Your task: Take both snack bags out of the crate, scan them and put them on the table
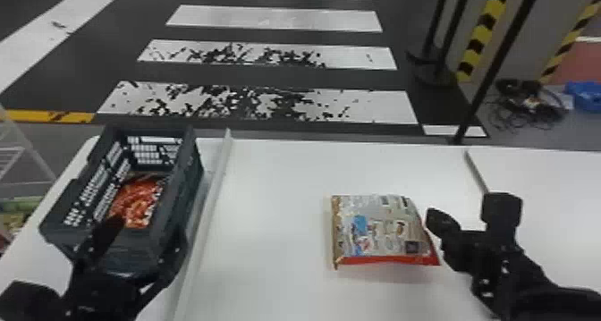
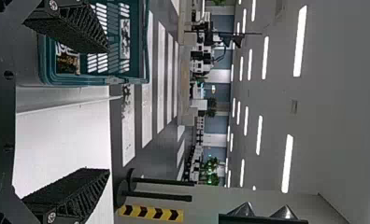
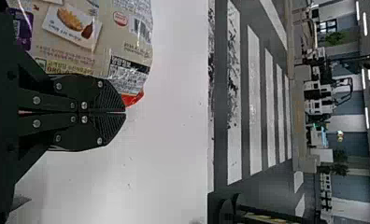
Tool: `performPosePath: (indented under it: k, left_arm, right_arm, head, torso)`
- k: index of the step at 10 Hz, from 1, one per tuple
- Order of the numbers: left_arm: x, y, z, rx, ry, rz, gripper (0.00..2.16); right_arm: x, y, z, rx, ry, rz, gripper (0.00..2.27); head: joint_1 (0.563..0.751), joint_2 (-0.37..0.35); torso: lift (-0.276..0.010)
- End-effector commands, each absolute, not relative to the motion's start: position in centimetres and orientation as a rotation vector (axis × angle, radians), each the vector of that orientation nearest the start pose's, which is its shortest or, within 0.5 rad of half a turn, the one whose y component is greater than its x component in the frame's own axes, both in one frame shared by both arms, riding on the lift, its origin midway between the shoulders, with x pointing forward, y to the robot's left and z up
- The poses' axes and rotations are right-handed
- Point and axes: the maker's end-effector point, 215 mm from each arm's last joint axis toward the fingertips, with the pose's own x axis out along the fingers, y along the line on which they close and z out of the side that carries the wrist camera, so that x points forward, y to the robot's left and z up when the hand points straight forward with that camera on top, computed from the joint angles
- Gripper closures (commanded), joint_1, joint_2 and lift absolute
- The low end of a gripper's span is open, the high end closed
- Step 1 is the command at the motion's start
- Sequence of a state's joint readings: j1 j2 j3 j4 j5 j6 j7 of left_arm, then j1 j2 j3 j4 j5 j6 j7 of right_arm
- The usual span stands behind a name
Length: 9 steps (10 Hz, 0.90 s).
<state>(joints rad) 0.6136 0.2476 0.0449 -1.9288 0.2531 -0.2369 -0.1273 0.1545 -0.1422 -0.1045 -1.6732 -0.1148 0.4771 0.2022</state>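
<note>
Floor: dark ground with broad white stripes (image 1: 277,18) is stretching across the upper part of the head view, and some of the stripes are wearing black scuffs.
Table: the white table (image 1: 277,235) is spreading across the lower part of the frame. A pale raised strip (image 1: 203,226) is running up it, left of centre, just beside the crate.
Crate: the dark green crate (image 1: 179,190) is standing upright on the table at the lower left of the frame, its slotted walls showing and its open top facing up.
Left gripper: the left gripper (image 1: 150,226) is hovering at the lower left of the frame, by the crate's near end. Its two fingers (image 2: 73,198) are standing wide apart, with one overlapping the near end of the crate in the head view.
Right gripper: the right gripper (image 1: 438,222) is hovering at the lower right of the frame, just beside the right edge of the bag on the table. Its fingers (image 3: 109,129) are pressing together, side by side.
Snack bag on the table: this bag (image 1: 380,230) is lying flat, right of centre in the lower half of the frame, its printed side facing up and a red edge showing along the near side.
Snack bag in the crate: a red-orange bag (image 1: 136,201), as far as the slotted walls and shadow let one judge, is lying on the crate's bottom.
</note>
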Motion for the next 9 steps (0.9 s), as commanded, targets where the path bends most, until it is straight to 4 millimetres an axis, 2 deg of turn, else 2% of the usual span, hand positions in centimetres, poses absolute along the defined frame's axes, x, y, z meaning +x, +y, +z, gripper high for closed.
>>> performPosePath:
  k: [1, 4, 9]
  left_arm:
    - [40.1, 26.1, -37.0, -0.019, 0.020, -0.170, 0.09]
    - [40.1, 26.1, -37.2, -0.019, 0.025, -0.170, 0.09]
    - [40.5, 25.7, -37.2, -0.022, 0.026, -0.177, 0.09]
  right_arm:
    - [50.4, -29.6, -50.5, -0.001, 0.532, 0.086, 2.26]
    - [48.3, -30.0, -52.8, -0.039, 0.631, 0.078, 2.26]
    - [43.9, -29.4, -52.7, -0.049, 0.726, 0.080, 2.26]
  head:
    - [0.695, -0.030]
    - [0.695, -0.046]
    - [0.695, -0.051]
  torso:
    - [-0.092]
    - [-0.092]
    - [-0.092]
